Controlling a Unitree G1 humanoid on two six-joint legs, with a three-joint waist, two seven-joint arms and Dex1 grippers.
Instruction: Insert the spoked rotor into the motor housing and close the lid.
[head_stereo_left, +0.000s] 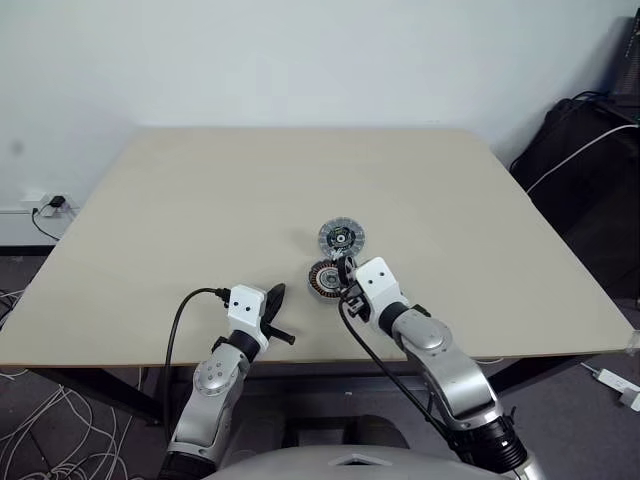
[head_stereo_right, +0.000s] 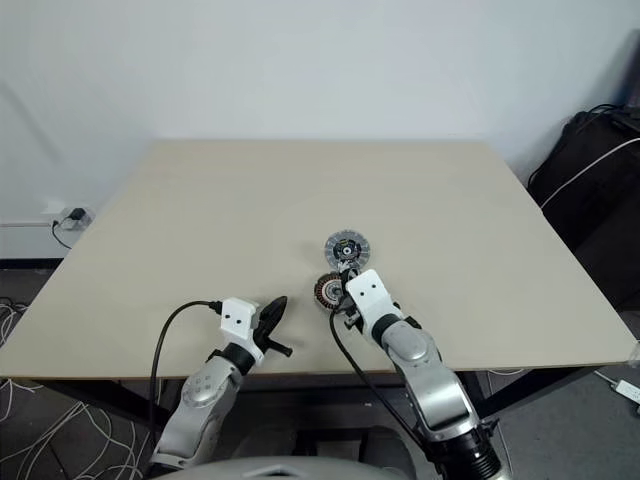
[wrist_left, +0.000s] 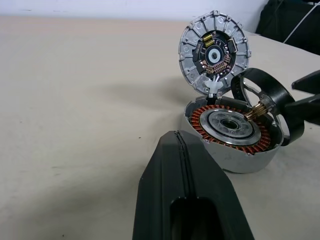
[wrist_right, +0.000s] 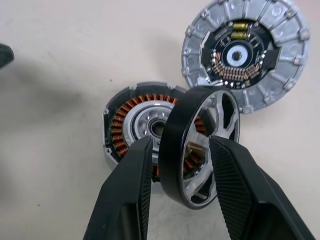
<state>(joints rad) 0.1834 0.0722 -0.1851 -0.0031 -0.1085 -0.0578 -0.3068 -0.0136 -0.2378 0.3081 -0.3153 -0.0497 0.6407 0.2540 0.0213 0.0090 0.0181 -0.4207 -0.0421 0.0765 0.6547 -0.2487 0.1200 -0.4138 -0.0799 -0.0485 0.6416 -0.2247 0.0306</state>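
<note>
My right pincer is part open around the spoked rotor on edge, just above the motor housing; the lid is propped up beyond. My left pincer is closed, empty.

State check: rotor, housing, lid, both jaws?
spoked rotor: on edge, not yet held, tilted over the housing, not seated.
motor housing: on the table, open, copper windings exposed, no rotor inside.
lid: off, propped at a tilt behind the housing, ribbed face with dark centre up.
right gripper: jaws part open around the rotor's rim.
left gripper: jaws shut, empty, short of the housing.
</note>
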